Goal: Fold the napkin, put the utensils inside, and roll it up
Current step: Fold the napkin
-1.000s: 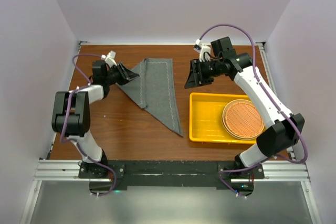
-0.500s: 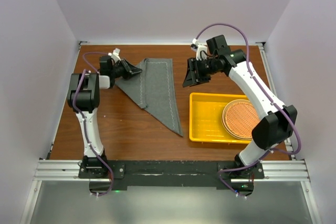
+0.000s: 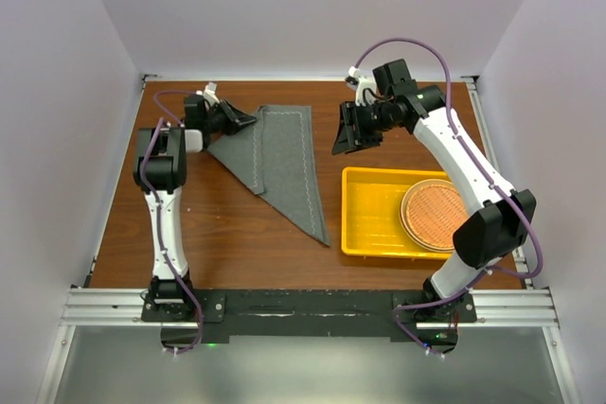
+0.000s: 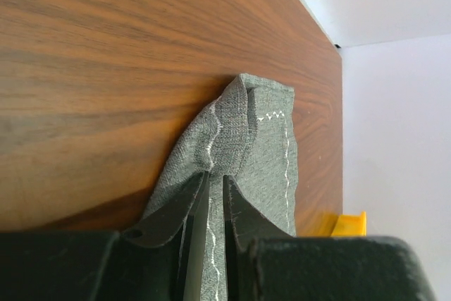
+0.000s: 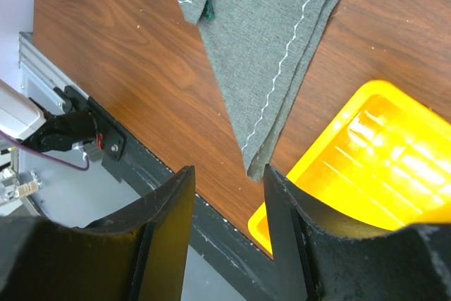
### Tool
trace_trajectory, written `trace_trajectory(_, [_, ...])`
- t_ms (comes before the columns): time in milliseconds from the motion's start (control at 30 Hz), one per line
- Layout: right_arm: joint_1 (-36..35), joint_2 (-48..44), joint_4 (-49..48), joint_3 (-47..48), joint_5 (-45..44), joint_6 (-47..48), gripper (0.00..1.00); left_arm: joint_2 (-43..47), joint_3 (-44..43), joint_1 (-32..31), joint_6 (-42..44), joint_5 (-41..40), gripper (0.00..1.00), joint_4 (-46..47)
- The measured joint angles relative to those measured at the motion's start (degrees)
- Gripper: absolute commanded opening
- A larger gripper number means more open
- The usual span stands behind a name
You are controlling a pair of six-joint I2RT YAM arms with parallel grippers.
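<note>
Folded napkin (image 3: 282, 163) under left hand (image 3: 243, 120)

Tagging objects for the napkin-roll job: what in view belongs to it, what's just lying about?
Job: napkin, under left fingers; teal tip, likely a utensil, peeking from under its fold.
Lying about: yellow tray; woven mat in it.

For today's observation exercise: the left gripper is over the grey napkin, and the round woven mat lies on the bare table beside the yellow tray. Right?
Not quite: the round woven mat lies inside the yellow tray, as the top external view shows. The left gripper is indeed over the grey napkin.
</note>
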State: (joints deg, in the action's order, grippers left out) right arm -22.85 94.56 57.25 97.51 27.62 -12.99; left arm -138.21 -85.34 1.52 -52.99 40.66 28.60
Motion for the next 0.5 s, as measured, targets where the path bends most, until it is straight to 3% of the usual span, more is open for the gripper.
trace_trajectory(233, [0.0,0.2,2.27,0.85,-1.16,0.02,0.47,-4.35,-7.98,1.11,1.09,-0.02,0.21,-2.73])
trace_trajectory(500, [-0.13,0.48,3.76,0.79,-1.2,0.13,0.48,-4.28,-10.01,2.23,1.81,-0.22,0.34,-5.14])
